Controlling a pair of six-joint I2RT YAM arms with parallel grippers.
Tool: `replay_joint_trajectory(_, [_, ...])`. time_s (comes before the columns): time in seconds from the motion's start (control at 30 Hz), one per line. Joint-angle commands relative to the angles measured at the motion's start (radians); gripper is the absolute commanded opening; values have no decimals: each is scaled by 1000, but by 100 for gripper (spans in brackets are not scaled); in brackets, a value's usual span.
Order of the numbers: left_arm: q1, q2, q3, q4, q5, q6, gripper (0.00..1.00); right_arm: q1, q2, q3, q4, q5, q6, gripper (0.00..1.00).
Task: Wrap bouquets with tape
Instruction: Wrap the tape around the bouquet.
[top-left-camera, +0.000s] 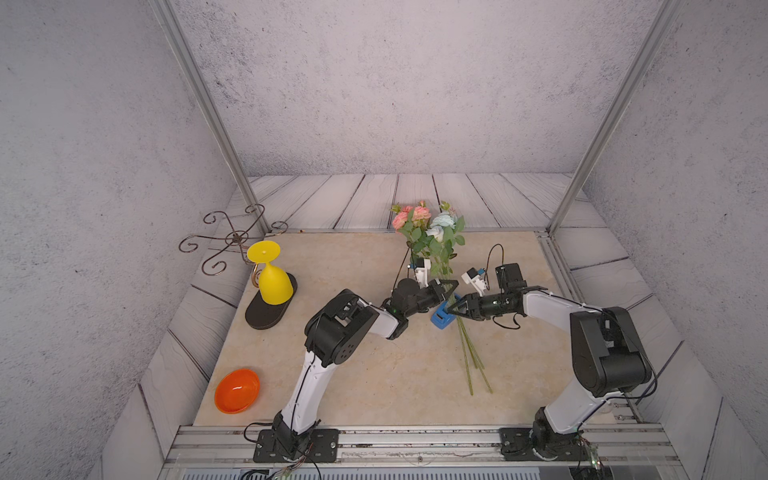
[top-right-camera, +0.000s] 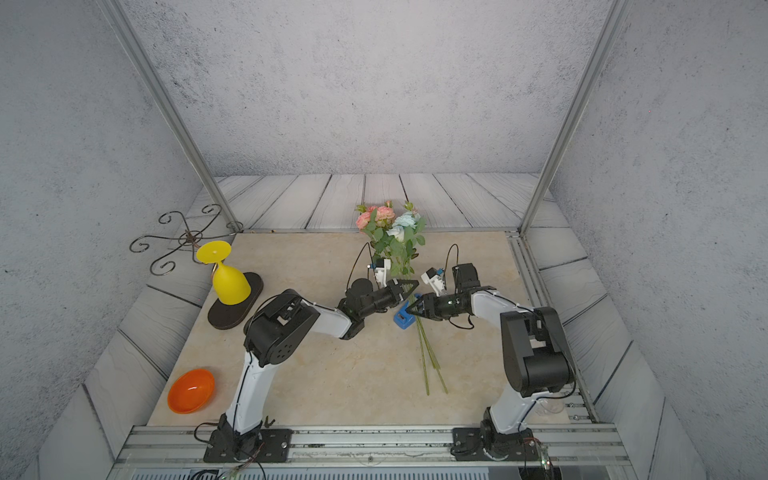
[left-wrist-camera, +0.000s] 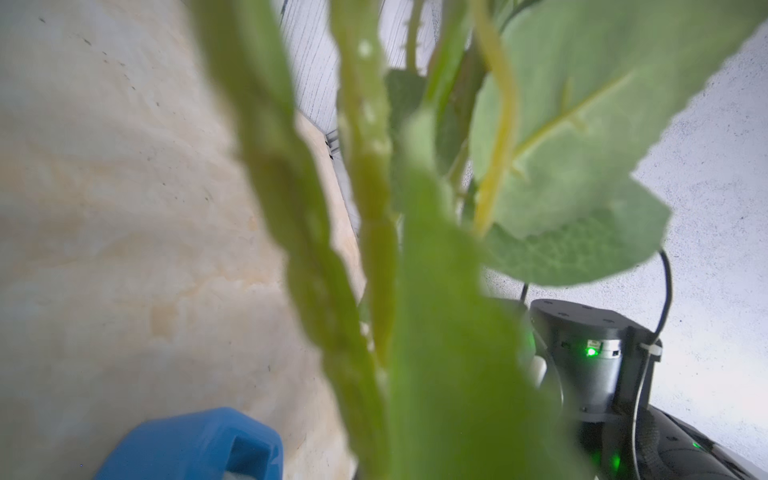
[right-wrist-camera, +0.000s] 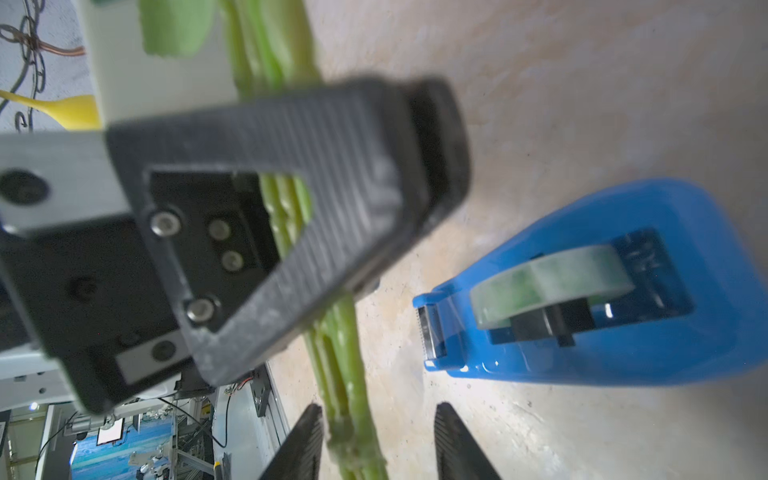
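**A:** What sits closest to the lens?

**B:** The stems (left-wrist-camera: 374, 249) of the bouquet (top-left-camera: 432, 237). They are blurred green and fill most of the left wrist view. A corner of the blue tape dispenser (left-wrist-camera: 187, 449) shows beside them on the desk (top-left-camera: 374, 374).

**A:** Who has the flowers?

**B:** The left tool (right-wrist-camera: 432, 145). Its jaws are together, clamped on the stems partway along, and the right wrist view shows them passing between its fingers. In both top views the pink and pale blue blooms point to the far edge of the desk and the cut ends point to the near edge.

**A:** Do the ends touch the desk?

**B:** I cannot tell.

**A:** And the right tool (right-wrist-camera: 376, 440)?

**B:** Its fingertips are apart and straddle the stems just nearer the cut ends than the left tool. One fingertip is close against the stems and the other has a clear gap.

**A:** Where is the tape?

**B:** The pale tape roll (right-wrist-camera: 552, 278) sits in the tape dispenser, which stands on the desk just beside the stems. In a top view it lies under the two meeting tool tips (top-right-camera: 403, 321).

**A:** Anything else?

**B:** Well off on the left arm's side, a yellow goblet (top-left-camera: 272, 280) stands upside down on a dark oval base (top-left-camera: 266, 316). A scrolled metal stand (top-left-camera: 232, 239) is behind it, and an orange bowl (top-left-camera: 237, 390) sits near the front.
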Motion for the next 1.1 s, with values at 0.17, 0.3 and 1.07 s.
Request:
replay_joint_trajectory(0.17, [5, -28, 13, 80, -14, 24, 0, 5, 35, -6, 62, -40, 59, 29])
replay_joint_trajectory(0.3, [5, -23, 12, 89, -9, 18, 0, 4, 27, 20, 1, -7, 30, 3])
replay_joint_trajectory(1.07, [-3, -164, 80, -663, 130, 156, 49, 153, -17, 222, -393, 469, -210, 0])
